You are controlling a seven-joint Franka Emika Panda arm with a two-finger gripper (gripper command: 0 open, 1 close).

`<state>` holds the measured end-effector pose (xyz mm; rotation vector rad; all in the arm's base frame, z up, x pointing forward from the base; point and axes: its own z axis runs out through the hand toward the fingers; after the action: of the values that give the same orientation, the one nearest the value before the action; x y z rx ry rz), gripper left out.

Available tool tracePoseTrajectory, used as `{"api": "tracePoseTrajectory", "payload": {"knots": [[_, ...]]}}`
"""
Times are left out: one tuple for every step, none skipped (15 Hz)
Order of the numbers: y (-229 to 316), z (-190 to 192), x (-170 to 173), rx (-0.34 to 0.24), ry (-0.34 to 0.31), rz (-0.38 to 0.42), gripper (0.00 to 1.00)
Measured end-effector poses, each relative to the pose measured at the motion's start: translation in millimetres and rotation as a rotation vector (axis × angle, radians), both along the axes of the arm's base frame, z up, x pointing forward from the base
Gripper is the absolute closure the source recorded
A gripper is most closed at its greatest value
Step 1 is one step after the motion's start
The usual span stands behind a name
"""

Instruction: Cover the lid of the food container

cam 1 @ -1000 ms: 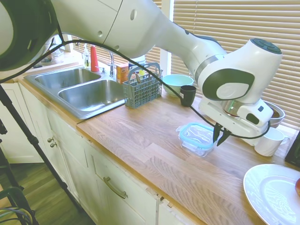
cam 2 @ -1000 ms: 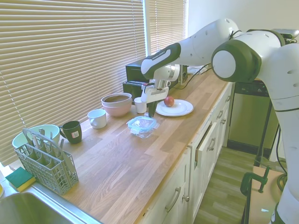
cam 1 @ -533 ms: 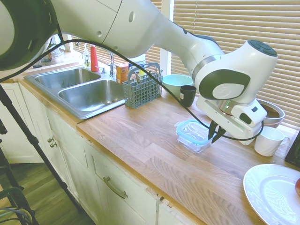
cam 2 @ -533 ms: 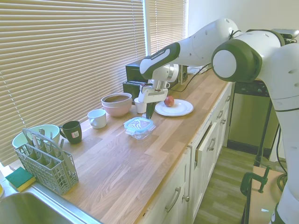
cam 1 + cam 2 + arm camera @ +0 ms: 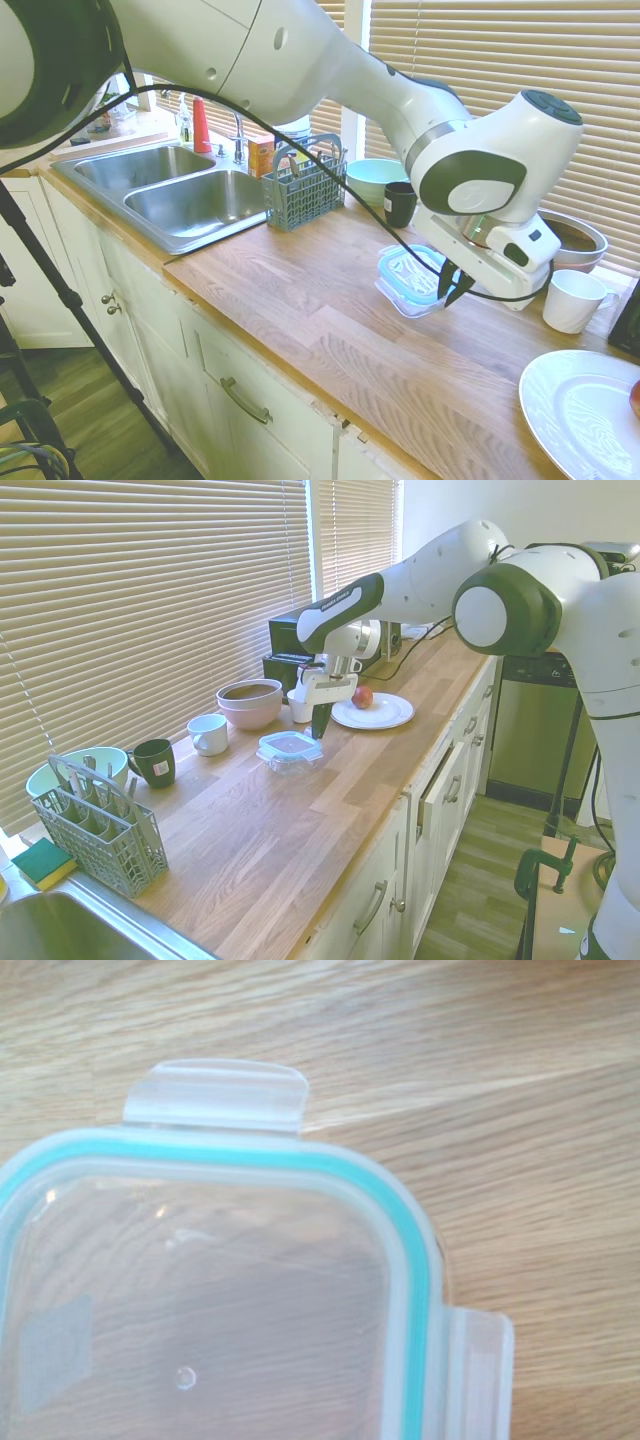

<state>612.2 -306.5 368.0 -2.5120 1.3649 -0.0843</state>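
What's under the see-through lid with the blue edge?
The lid sits on the food container, a clear glass dish on the wooden counter. The wrist view shows only wood grain through the lid; no food appears inside.

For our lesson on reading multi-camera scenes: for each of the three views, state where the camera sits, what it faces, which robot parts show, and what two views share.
First exterior view: near the plate, looking along the counter; arm enters from the left, gripper at the lid.
Second exterior view: opposite end, facing the blinds; arm enters from the right.
Wrist view: close above the lid, no robot parts.
Shared: both exterior views show the black mug and food container.
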Motion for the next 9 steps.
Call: {"api": "tracePoseTrajectory", "payload": {"knots": [[0, 0, 0, 0.0, 0.0, 0.0, 0.0], [0, 0, 0, 0.0, 0.0, 0.0, 0.0], [0, 0, 0, 0.0, 0.0, 0.0, 0.0], [0, 1, 0, 0.001, 0.0, 0.0, 0.0], [0, 1, -1, 0.001, -0.001, 0.0, 0.0], [0, 2, -1, 0.001, -0.001, 0.0, 0.0], [1, 3, -2, -0.001, -0.005, 0.001, 0.0], [3, 8, -2, -0.005, -0.015, 0.001, 0.0], [6, 15, -4, -0.011, -0.029, 0.002, 0.0]]}}
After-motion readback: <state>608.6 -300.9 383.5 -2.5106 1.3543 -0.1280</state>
